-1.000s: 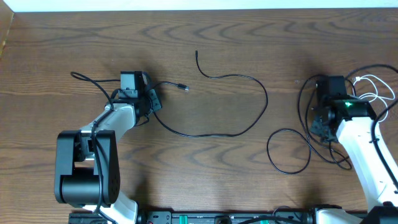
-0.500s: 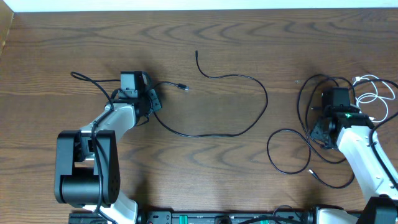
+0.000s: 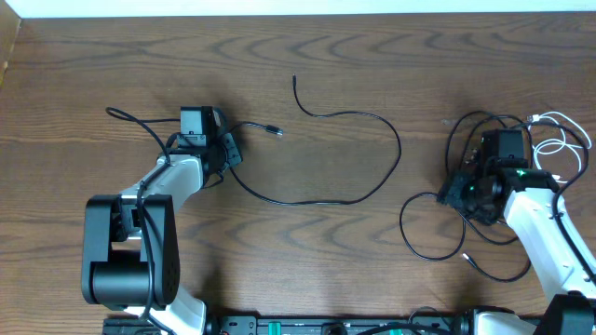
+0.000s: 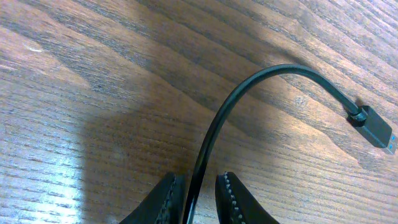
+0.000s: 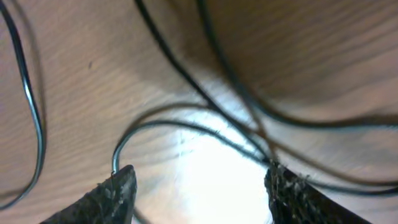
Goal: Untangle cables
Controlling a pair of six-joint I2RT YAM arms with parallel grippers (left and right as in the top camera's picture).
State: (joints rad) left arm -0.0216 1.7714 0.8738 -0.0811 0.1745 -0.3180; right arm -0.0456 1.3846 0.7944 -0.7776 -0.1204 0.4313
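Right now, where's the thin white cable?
Overhead view: the thin white cable lies looped at the far right edge of the wooden table, on the robot's right, just beside the tangle of thin black cables.

Wood, rubber and plastic finishes
The brown wood-grain surface (image 4: 93, 74) is showing a smooth, lightly glossy finish, glaring white low in the right wrist view; the black cable (image 4: 247, 86) is looking smooth and rubbery, its plug (image 4: 373, 127) hard plastic, the left fingers (image 4: 233, 199) ribbed, the right fingers (image 5: 118, 193) rough.

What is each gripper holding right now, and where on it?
Left gripper is part open around the black cable a short way behind its plug. Right gripper is open, holding nothing.
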